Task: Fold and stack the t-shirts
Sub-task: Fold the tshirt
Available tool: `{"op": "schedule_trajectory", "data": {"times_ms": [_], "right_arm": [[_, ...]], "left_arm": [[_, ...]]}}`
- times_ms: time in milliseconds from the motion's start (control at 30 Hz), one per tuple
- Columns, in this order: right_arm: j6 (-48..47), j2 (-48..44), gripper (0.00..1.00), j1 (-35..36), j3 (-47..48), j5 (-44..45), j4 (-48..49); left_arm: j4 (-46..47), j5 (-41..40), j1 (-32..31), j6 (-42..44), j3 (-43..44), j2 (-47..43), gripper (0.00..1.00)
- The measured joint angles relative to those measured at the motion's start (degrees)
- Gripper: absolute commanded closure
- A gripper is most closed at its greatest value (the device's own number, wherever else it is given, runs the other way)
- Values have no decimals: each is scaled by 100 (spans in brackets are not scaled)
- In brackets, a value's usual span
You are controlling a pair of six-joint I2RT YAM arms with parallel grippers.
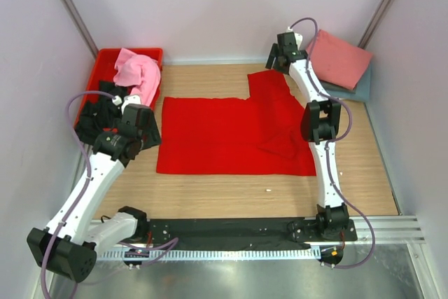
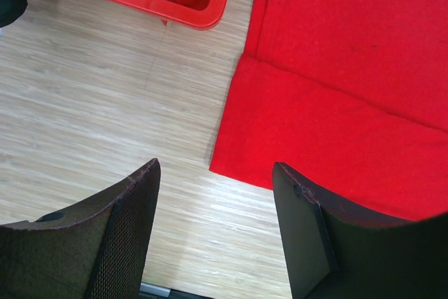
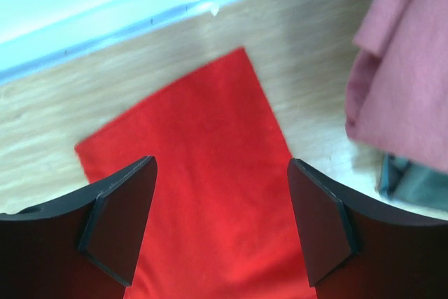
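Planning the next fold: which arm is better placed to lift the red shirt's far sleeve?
Right. The right gripper, open, hovers over that sleeve of the red t-shirt; the left gripper is at the shirt's opposite end, by the crate.

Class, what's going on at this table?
A red shirt lies spread on the table for folding. The left end effector is open at its left edge, the right end effector open over its far sleeve; both empty. A salmon shirt lies folded on a grey-blue one. A pink shirt sits in the crate.
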Motion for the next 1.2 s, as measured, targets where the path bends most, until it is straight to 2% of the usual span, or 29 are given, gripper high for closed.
{"op": "schedule_trajectory", "data": {"times_ms": [133, 300, 467, 567, 600, 700, 733, 767, 800, 867, 900, 1067, 1200], "right_arm": [[-57, 439, 15, -4, 511, 133, 267], [-131, 708, 13, -4, 555, 369, 570], [-223, 1040, 15, -4, 664, 466, 706], [-280, 1172, 27, -4, 686, 490, 743], [-267, 1176, 39, -4, 693, 444, 750], [-251, 1178, 55, -4, 693, 387, 756], [-243, 1178, 68, -4, 691, 356, 756], [-238, 1178, 73, -4, 688, 343, 761], [-227, 1180, 83, -9, 684, 315, 767], [-227, 1189, 90, -11, 684, 289, 782], [-234, 1191, 99, -11, 680, 275, 789], [-382, 1069, 98, -11, 413, 278, 970], [-555, 304, 99, -11, -879, 372, 1150]], "left_arm": [[0, 0, 0, 15, 0, 98, 34], [2, 0, 0, 20, 0, 92, 35], [7, 0, 0, 31, 0, 94, 35], [4, -2, 0, 33, 0, 94, 35], [7, -2, 0, 33, 0, 94, 35], [7, -4, 0, 35, 0, 101, 36], [7, -4, 0, 35, 0, 107, 36], [7, -4, 4, 35, 0, 111, 36], [7, -4, 7, 37, 0, 120, 36], [7, -11, 9, 37, 0, 138, 36], [7, -26, 9, 37, 0, 149, 36], [7, -87, 9, 28, 0, 256, 36], [-48, -83, 9, -103, 125, 603, 36]]}}
